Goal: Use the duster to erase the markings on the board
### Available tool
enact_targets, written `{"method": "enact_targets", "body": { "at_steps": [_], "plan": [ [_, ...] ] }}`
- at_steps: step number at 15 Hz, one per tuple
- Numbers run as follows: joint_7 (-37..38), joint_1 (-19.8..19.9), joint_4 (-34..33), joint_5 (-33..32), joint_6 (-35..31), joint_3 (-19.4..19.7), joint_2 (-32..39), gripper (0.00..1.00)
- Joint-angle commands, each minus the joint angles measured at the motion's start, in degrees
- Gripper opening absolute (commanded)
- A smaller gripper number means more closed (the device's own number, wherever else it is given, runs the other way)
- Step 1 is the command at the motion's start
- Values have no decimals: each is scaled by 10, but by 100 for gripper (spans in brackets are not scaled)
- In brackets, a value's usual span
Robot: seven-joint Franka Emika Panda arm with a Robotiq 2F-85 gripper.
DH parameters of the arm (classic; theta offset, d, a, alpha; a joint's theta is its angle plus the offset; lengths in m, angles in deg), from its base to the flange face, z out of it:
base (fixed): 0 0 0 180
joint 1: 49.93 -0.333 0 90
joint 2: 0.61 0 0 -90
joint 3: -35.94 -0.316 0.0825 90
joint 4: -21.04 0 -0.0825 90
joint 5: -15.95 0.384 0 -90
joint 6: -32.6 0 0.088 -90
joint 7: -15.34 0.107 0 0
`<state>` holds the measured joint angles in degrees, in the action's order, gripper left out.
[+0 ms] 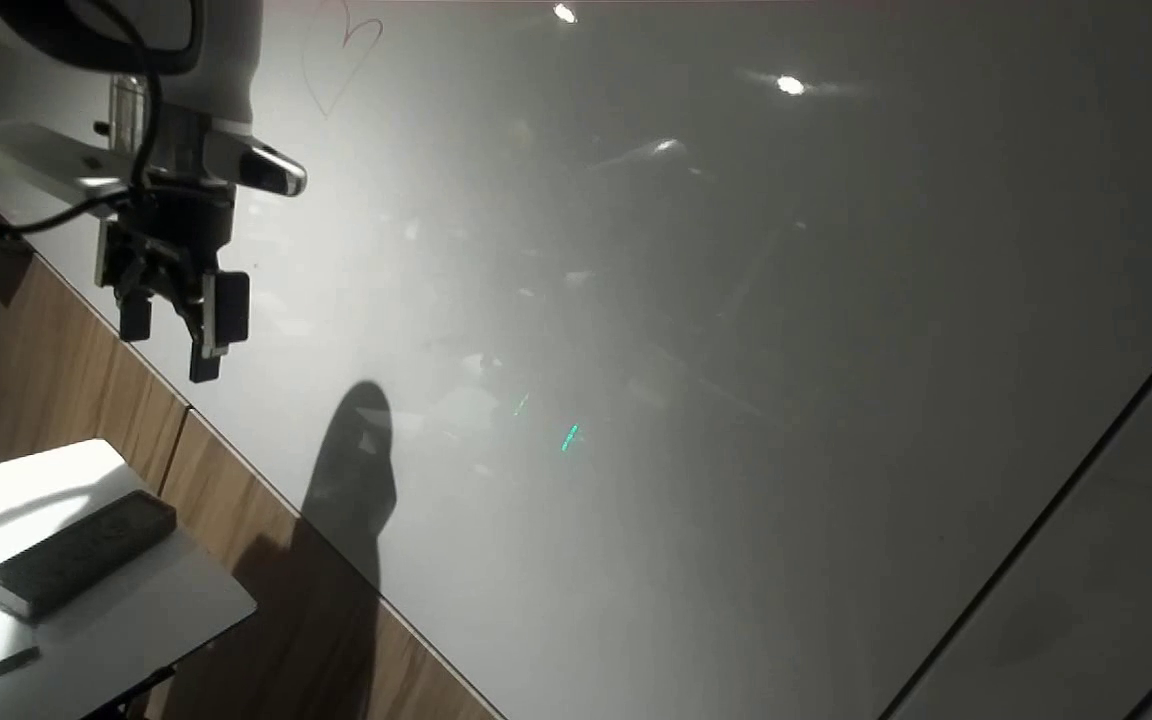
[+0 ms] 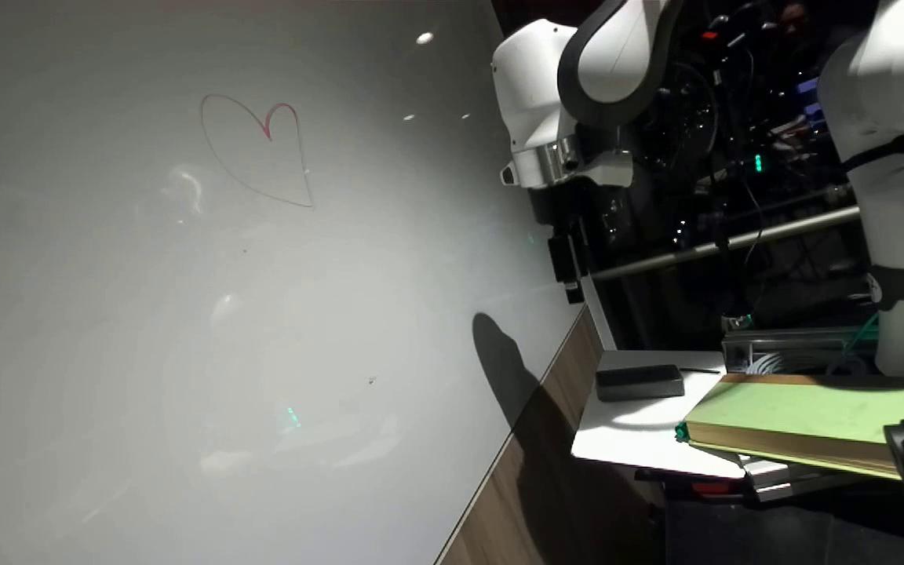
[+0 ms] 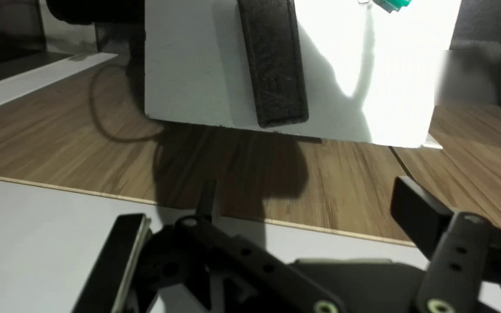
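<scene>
I have the gripper [image 1: 172, 340] hanging with its jaws spread wide, well apart from the duster [image 1: 81, 555], which lies flat on the white surface [image 1: 176, 600]. In both exterior views I see 1 thin red heart [image 2: 267, 132] drawn on the board [image 2: 146, 329].

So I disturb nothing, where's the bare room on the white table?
In the wrist view, the white table is bare left of the duster, to the edge, and right of it, below the green-capped marker. It's clear of the green book.
</scene>
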<state>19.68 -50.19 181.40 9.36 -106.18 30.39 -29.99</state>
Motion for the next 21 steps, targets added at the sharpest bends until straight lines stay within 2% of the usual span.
{"method": "enact_targets", "body": {
  "at_steps": [1, 5, 10, 14, 15, 16, 17, 18, 21],
  "plan": [
    [5, 34, 0, -52, -54, 1, 91, 100],
    [5, 52, 0, -85, -95, 12, 183, 100],
    [14, 43, -1, -114, -158, 19, 281, 100],
    [42, 37, -2, -174, -220, 46, 350, 100],
    [53, 32, -2, -192, -235, 57, 365, 97],
    [66, 24, -2, -211, -248, 69, 377, 74],
    [85, 46, -2, -239, -260, 53, 387, 73],
    [105, 43, -3, -263, -268, 56, 389, 69],
    [170, 43, -4, -330, -273, 44, 379, 45]
  ]
}}
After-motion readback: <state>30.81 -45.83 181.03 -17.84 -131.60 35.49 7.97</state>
